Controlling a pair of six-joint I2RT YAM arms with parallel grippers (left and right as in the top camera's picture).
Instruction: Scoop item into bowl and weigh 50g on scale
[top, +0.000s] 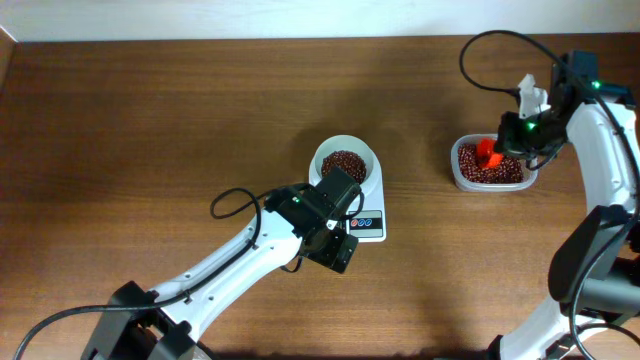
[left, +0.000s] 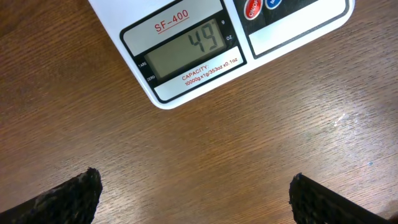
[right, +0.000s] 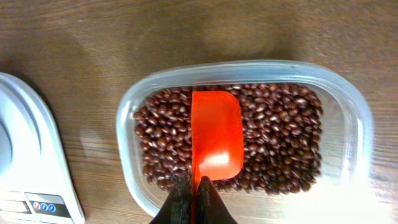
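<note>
- while the left arm reaches from the lower left of the overhead frame toward the centre, its left gripper (left: 196, 205) hangs low over the table (left: 261, 143) just in front of the scale (left: 186, 56), fingers (left: 68, 199) spread wide with nothing between them.
- the right arm climbs the right edge of the overhead frame and bends left over the tub (right: 249, 65) at upper right.
- the right gripper (right: 193, 208) is pressed together on the handle of an orange scoop (right: 214, 134).
- in the right wrist view the scoop's long axis runs bottom to top, cup end toward the top, lying on the beans (right: 280, 137) in the tub; the cup looks empty.
- the scale sits at the centre of the overhead frame, long axis roughly top to bottom, with the display (left: 186, 53) at the lower end; the left wrist view shows it tilted and reading 49.
- the bowl (top: 370, 152) stands on the scale's upper end, holding a heap of beans.
</note>
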